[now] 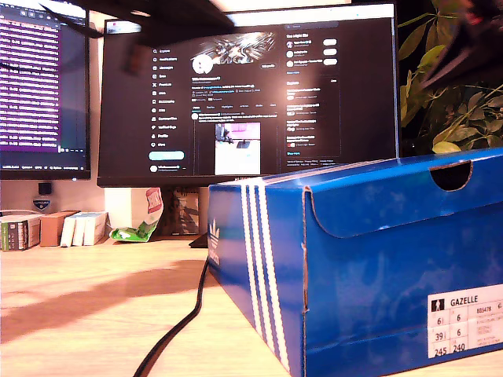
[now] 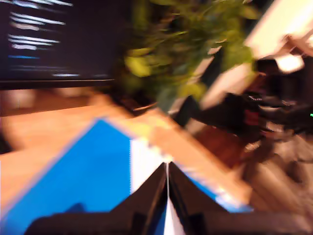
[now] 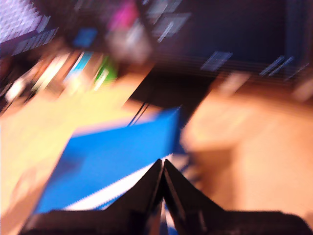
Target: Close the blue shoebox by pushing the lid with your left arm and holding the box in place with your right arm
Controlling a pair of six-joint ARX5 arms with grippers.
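The blue shoebox (image 1: 361,267) sits on the worktop (image 1: 94,314) at the exterior view's right, its lid (image 1: 377,177) looking nearly down. My first tool (image 2: 167,169) and my second tool (image 3: 162,166) hover over it, both pinched together, empty. Probably a final press remains; a black cable (image 1: 177,330) runs just beside, with open room beyond

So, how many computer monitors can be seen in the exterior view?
2. One large monitor stands behind the blue shoebox; a second monitor is cut off at the exterior view's left edge. Others may be out of frame.
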